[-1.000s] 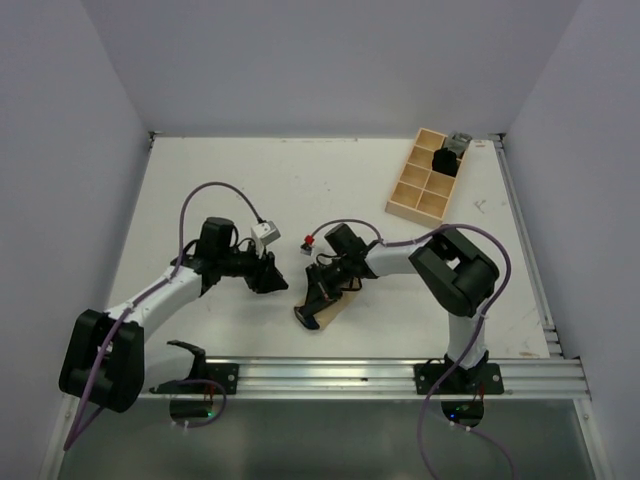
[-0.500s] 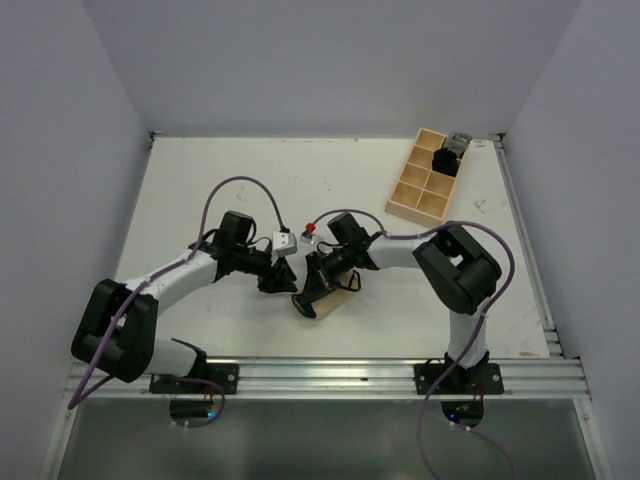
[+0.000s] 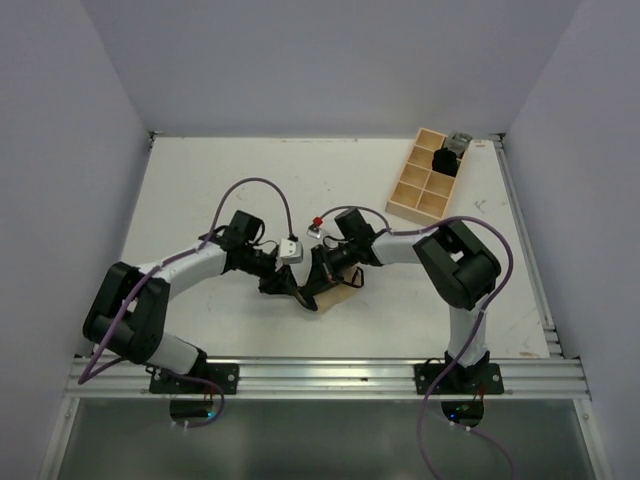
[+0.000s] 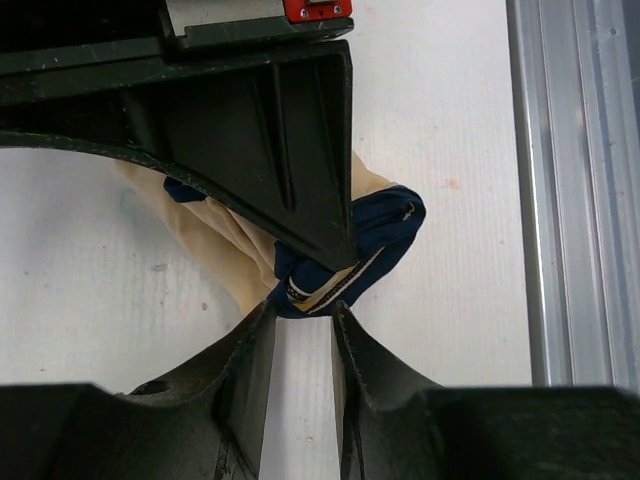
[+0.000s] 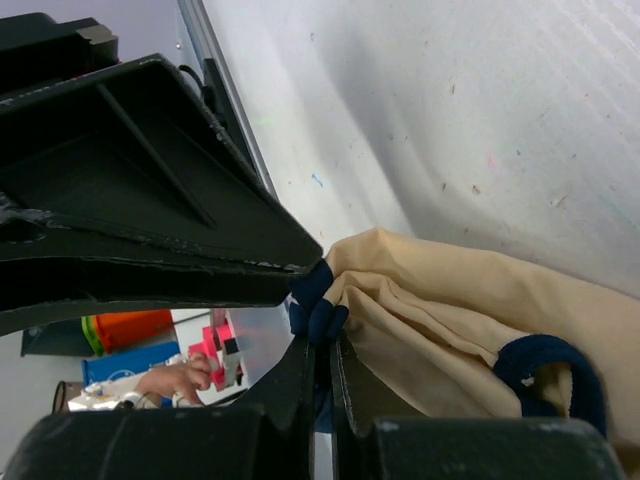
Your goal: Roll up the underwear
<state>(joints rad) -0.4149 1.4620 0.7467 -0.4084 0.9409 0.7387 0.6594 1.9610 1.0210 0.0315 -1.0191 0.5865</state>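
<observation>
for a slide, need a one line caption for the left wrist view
Left gripper, jaws slightly apart, at the dark trim of the tan fabric underwear gripped by the right gripper.

The left gripper [image 3: 287, 286] and right gripper [image 3: 313, 284] meet tip to tip at the tan underwear [image 3: 338, 294] on the table [image 3: 200, 190]. A wooden tray [image 3: 410, 215] lies well apart, far right.

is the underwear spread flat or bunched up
Bunched up, not spread: the underwear lies in loose folds, its dark trim pinched in the right gripper.
</observation>
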